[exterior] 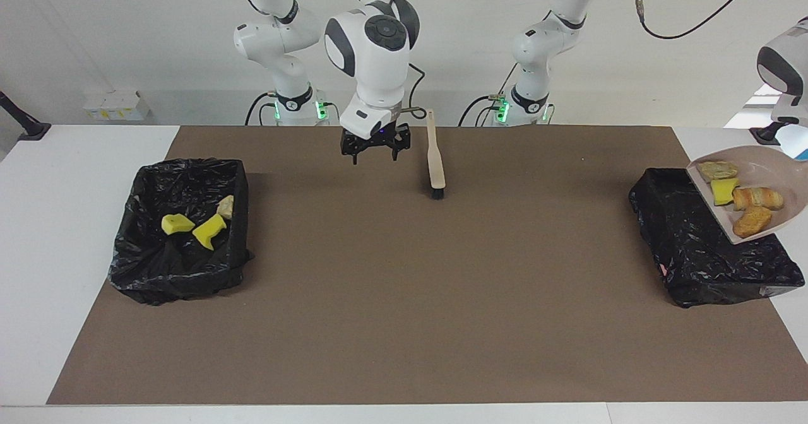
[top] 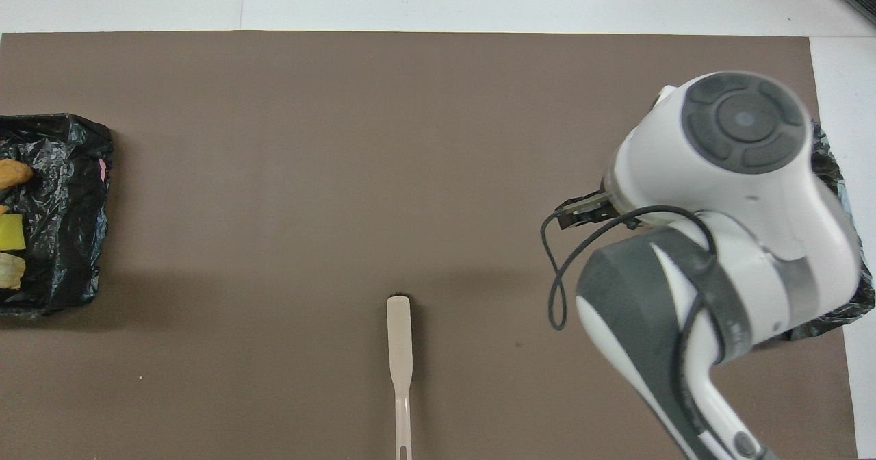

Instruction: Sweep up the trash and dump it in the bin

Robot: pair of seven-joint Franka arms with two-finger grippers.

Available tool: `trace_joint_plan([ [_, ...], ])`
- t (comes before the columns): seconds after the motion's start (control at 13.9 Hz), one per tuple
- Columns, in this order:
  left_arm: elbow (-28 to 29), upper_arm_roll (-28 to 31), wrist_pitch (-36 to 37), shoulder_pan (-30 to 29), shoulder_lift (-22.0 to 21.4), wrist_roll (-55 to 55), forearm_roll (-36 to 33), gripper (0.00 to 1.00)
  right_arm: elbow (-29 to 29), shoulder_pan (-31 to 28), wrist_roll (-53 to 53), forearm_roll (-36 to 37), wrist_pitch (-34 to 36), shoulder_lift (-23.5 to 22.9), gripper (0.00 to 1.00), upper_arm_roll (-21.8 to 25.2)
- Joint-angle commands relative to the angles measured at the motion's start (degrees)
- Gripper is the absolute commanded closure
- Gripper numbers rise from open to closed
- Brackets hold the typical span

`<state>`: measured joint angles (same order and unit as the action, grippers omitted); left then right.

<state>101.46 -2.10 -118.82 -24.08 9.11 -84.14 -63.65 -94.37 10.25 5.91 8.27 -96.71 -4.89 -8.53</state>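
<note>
Dustpan [exterior: 757,190], gripped by the closed left gripper out of view, held tilted above the black-lined bin [exterior: 707,247] with four trash pieces [exterior: 745,200]; tip it steeply, lip inside the rim; empty right gripper [exterior: 375,149] open near the brush [exterior: 435,159].

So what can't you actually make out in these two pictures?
1. Left gripper: facing view, cut off by the picture's edge, so its hold on the dustpan handle is unseen.
2. Bin at the right arm's end: overhead view, the right arm covers its inside.
3. The dustpan again: overhead view, nearly all cut off by the edge; only its trash peeks in.
</note>
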Motion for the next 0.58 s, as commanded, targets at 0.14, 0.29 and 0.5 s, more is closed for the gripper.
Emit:
trace_joint_plan([
  [0.14, 0.7, 0.5, 11.2, 4.7, -2.8, 11.1, -8.9, 1.0, 5.2, -10.8, -5.5, -0.1, 4.2, -0.3, 0.0, -0.3],
  [0.29, 0.0, 0.4, 13.7, 5.6, -4.6, 11.0, -9.2, 1.0, 5.2, -14.1, -5.6, -0.5, 4.9, 0.1, 0.0, -0.3],
  [0.5, -1.5, -1.2, 18.3, 9.3, -5.7, 10.6, -7.1, 1.0, 1.8, -15.4, -7.9, -1.5, 7.0, 4.3, 0.0, -0.2],
])
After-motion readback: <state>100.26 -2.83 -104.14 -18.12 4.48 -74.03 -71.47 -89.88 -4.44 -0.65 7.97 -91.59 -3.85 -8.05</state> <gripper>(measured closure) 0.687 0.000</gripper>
